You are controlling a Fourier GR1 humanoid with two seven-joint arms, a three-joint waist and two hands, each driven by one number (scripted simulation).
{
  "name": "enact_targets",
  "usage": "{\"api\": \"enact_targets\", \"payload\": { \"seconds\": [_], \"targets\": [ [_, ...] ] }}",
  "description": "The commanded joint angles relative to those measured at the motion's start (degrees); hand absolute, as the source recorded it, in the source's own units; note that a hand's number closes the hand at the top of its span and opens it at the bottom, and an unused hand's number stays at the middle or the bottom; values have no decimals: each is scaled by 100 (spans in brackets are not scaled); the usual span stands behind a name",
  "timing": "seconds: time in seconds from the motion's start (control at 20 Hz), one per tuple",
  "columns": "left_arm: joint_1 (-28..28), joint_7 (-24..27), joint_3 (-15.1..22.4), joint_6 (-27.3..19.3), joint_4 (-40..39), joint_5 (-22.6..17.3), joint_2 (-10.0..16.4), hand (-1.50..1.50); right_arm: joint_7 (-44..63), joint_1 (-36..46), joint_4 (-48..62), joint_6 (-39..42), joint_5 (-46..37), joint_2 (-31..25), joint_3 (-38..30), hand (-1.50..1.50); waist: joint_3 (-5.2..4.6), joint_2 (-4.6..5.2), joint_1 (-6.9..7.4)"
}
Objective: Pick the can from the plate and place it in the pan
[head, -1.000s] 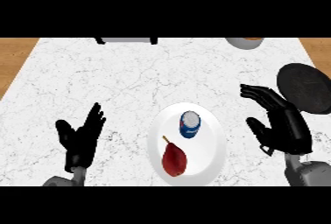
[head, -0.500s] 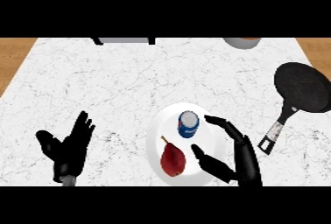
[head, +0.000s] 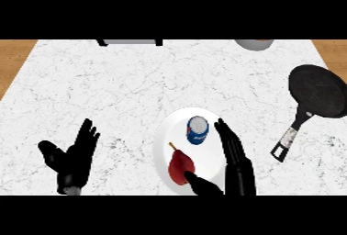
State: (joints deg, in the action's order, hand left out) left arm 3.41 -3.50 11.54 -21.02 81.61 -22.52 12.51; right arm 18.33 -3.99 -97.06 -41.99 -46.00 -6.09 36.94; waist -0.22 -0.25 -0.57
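White marble surface (head: 102, 92) carries a plate (head: 165, 137) with the upright blue can (head: 197, 130) and a red pear (head: 180, 166). Beside the can, the right robot hand (head: 234, 153), fingers straight, holds nothing. At lower left, the left robot hand (head: 71, 156) rests open. Well to the right lies the pan (head: 320, 92).

Marble counter (head: 102, 82) with plate (head: 168, 134) and pan (head: 318, 92)

A single view is taken from the robot's head. It looks steeply down on the marble counter (head: 136, 82), whose far edge is at the top. It is not mirrored: the left hand (head: 71, 158) enters from below at the left, the right hand (head: 234, 156) at the right. The plate (head: 177, 120) lies low in the middle, and the pan (head: 318, 92) reaches the right edge.
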Motion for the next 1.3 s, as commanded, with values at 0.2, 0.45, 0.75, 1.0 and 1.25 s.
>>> {"api": "enact_targets", "payload": {
  "seconds": [0.2,0.45,0.75,1.0,1.25],
  "targets": [
    [-173,-255,11,9,41,45,-16,0,2834,1583,-358,2362,-1414,595,-537,-150,11,19,73],
    [14,-48,-30,221,130,-38,57,0,3627,2299,421,4524,-830,394,-898,-150,-6,37,237],
    [-147,88,-192,373,-288,-35,36,0,4214,3678,1193,5961,-316,599,-1368,-150,15,36,141],
    [-99,83,-149,223,-196,104,-209,0,3864,4165,2034,6115,-221,606,-1724,-150,20,26,96],
    [-67,4,-163,271,-142,161,-71,0,4171,4031,2300,6840,702,607,-1583,-150,20,22,112]
  ]
}}
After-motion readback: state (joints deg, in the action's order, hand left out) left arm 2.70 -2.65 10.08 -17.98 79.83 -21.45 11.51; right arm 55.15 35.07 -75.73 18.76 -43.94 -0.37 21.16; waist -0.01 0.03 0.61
